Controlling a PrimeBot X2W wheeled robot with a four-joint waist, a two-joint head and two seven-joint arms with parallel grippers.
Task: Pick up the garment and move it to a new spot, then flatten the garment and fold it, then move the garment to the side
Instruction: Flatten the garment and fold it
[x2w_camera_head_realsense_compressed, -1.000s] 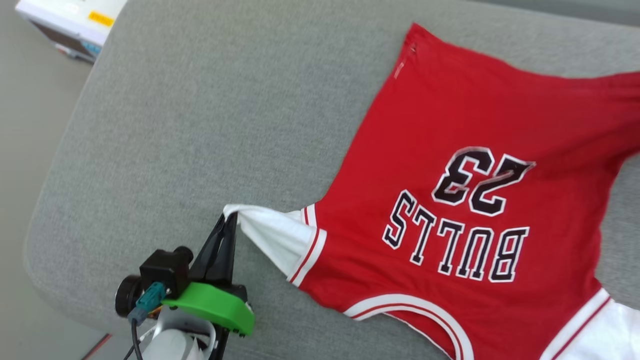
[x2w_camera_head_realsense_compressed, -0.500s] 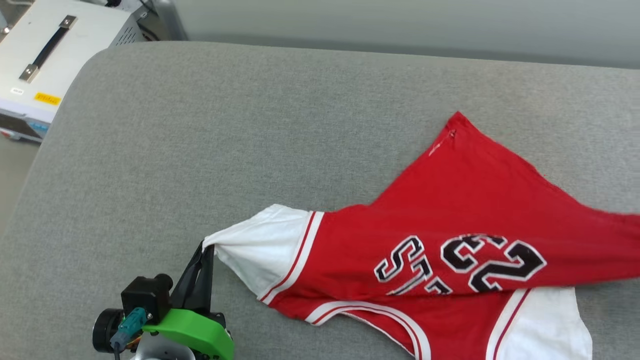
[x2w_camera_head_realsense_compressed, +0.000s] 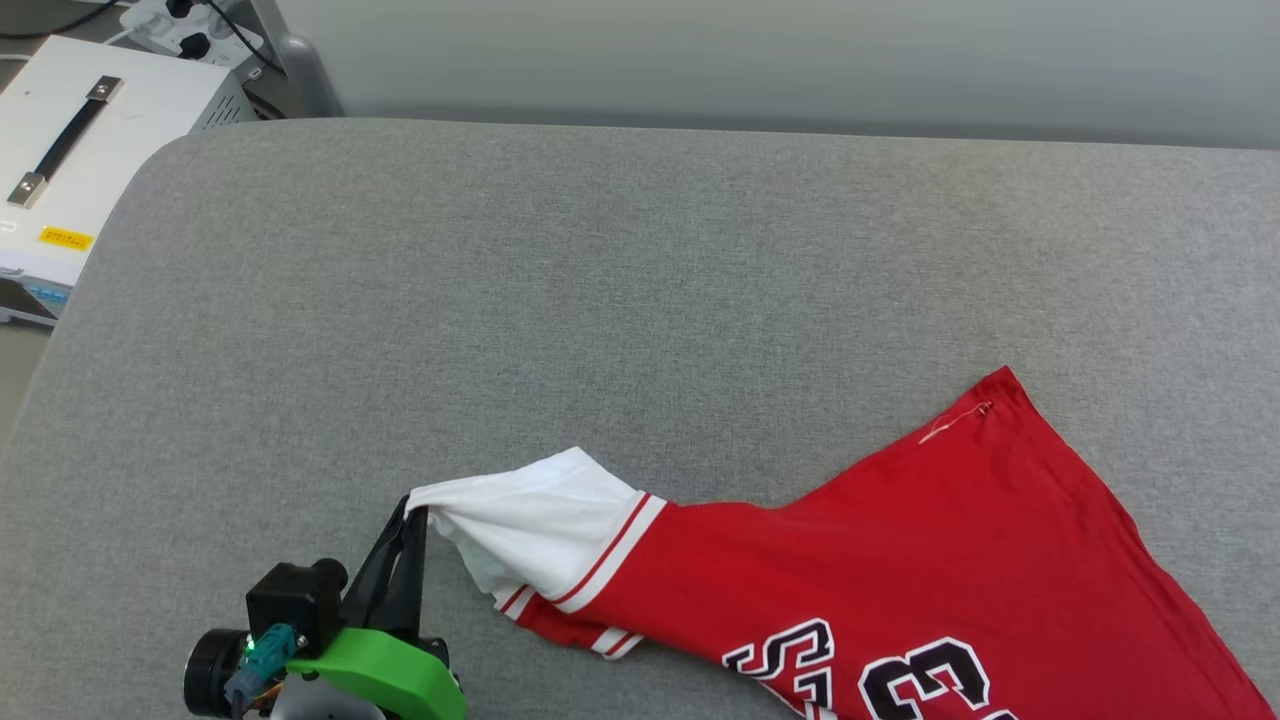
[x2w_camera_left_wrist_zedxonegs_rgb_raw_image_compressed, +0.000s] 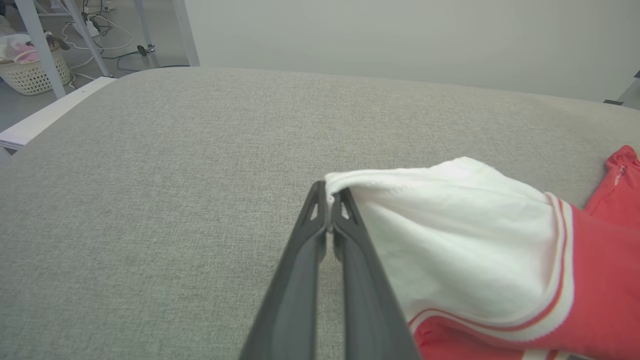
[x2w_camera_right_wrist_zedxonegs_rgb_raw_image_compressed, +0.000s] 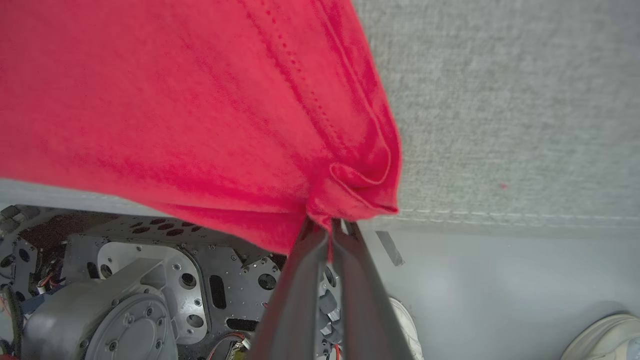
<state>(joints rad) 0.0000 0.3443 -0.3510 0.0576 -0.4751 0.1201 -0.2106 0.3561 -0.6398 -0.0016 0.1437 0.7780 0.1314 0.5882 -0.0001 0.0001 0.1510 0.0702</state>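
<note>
Lower left of head view: left gripper (x2w_camera_head_realsense_compressed: 411, 515) is pinched tight on the tip of the shirt's (x2w_camera_head_realsense_compressed: 900, 560) white sleeve, fingers angled up-frame. The left wrist view gives the same, w/ the gripper (x2w_camera_left_wrist_zedxonegs_rgb_raw_image_compressed: 328, 200) closed on the sleeve edge and the shirt (x2w_camera_left_wrist_zedxonegs_rgb_raw_image_compressed: 465, 240) lifted into a tent just off the bench (x2w_camera_left_wrist_zedxonegs_rgb_raw_image_compressed: 175, 200). That's prob. a corner grip, so the sleeve gets pulled out straight rather than bunched. In the right wrist view the right gripper (x2w_camera_right_wrist_zedxonegs_rgb_raw_image_compressed: 330, 226) is closed on a gathered bit of stitched red edge of the shirt (x2w_camera_right_wrist_zedxonegs_rgb_raw_image_compressed: 200, 100); can't tell which corner. It sits at the bench's (x2w_camera_right_wrist_zedxonegs_rgb_raw_image_compressed: 500, 100) near rim, w/ the robot base (x2w_camera_right_wrist_zedxonegs_rgb_raw_image_compressed: 125, 300) and a shoe (x2w_camera_right_wrist_zedxonegs_rgb_raw_image_compressed: 600, 335) on the floor below. A two-point hold like this looks meant to keep the cloth taut btw the arms, for dragging or spreading it. The shirt lies low and right in the head view, partly off the bottom and right edges, w/ bits of black print showing up at the bottom edge. Its long axis runs approx from lower left toward lower right; the sleeve end points left at the gripper, and one red hem corner pokes up-frame at mid right. The task looks early: the shirt is not flat yet and not folded. Beyond it the bench (x2w_camera_head_realsense_compressed: 600, 300) is bare grey fabric up to the far rim. A white box (x2w_camera_head_realsense_compressed: 110, 110) sits off the bench at upper left.
</note>
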